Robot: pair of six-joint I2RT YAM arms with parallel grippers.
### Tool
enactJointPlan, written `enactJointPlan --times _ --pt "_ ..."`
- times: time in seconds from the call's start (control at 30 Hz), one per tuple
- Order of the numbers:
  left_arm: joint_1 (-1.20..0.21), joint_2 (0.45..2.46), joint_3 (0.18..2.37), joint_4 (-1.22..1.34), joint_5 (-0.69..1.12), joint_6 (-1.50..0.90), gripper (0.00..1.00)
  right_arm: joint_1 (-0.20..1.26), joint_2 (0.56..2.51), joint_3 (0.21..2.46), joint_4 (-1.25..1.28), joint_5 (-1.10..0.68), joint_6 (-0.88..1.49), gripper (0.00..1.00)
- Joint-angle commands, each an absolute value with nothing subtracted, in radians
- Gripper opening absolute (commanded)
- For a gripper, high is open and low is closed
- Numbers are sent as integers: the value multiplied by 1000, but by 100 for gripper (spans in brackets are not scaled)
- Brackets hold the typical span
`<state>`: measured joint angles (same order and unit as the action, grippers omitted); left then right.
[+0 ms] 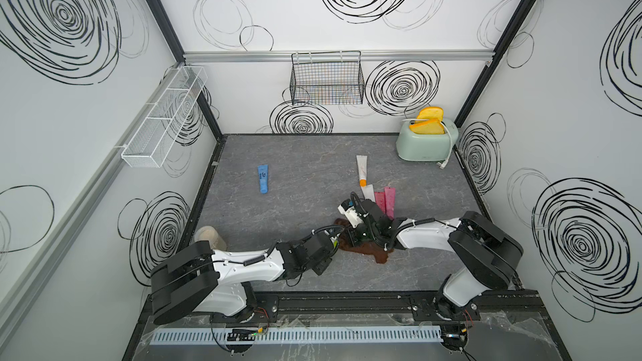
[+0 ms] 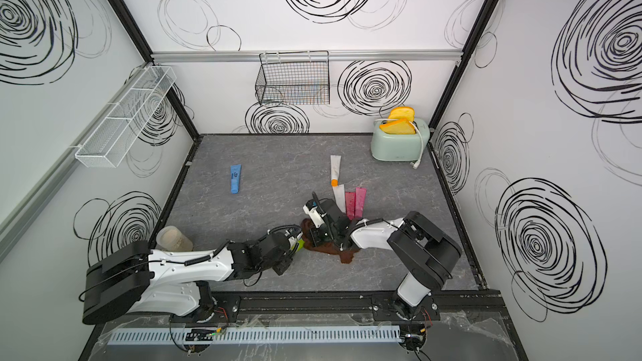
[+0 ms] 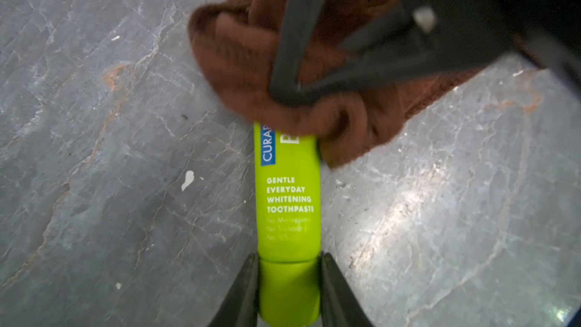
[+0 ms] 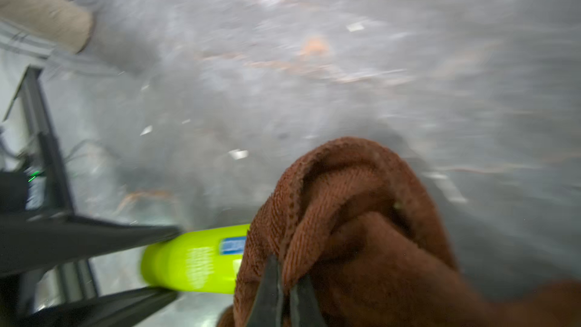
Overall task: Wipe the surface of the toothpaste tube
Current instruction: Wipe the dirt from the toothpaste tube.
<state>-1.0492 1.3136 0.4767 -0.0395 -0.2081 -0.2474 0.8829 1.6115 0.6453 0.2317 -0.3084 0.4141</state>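
Note:
The lime-green toothpaste tube [image 3: 287,202] lies on the grey tabletop. My left gripper [image 3: 287,259] is shut on its cap end, one finger on each side. A brown cloth [image 3: 239,58] is bunched over the tube's far end and hides it. My right gripper [image 4: 284,265] is shut on a fold of this cloth [image 4: 361,215], right beside the tube [image 4: 188,259]. In both top views the two grippers meet at the front middle of the table, over the cloth [image 1: 368,250] [image 2: 330,248]. There only a green sliver of the tube [image 2: 299,245] shows.
A blue tube [image 1: 263,178] lies at mid-left. A white tube with an orange cap [image 1: 361,170] and white and pink tubes [image 1: 389,199] lie behind the right gripper. A mint toaster [image 1: 427,144] stands back right, a cup [image 1: 210,237] front left. Wire baskets [image 1: 326,81] hang on the walls.

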Motion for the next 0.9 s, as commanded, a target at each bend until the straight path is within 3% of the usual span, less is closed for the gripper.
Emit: enactJointPlan --times 0.0,0.27,0.37,0.87 --pt "-1054 1286 489 70 -227 -233 0 907 1635 590 181 -383 450 0" --pt "-1053 1266 479 74 -232 -234 0 696 1644 608 87 -294 372 0" --pt "-1052 1266 479 74 -232 -235 0 644 1669 626 93 -337 354 0" --pt "-1050 1272 484 67 -242 -236 0 946 1601 617 122 -375 459 0"
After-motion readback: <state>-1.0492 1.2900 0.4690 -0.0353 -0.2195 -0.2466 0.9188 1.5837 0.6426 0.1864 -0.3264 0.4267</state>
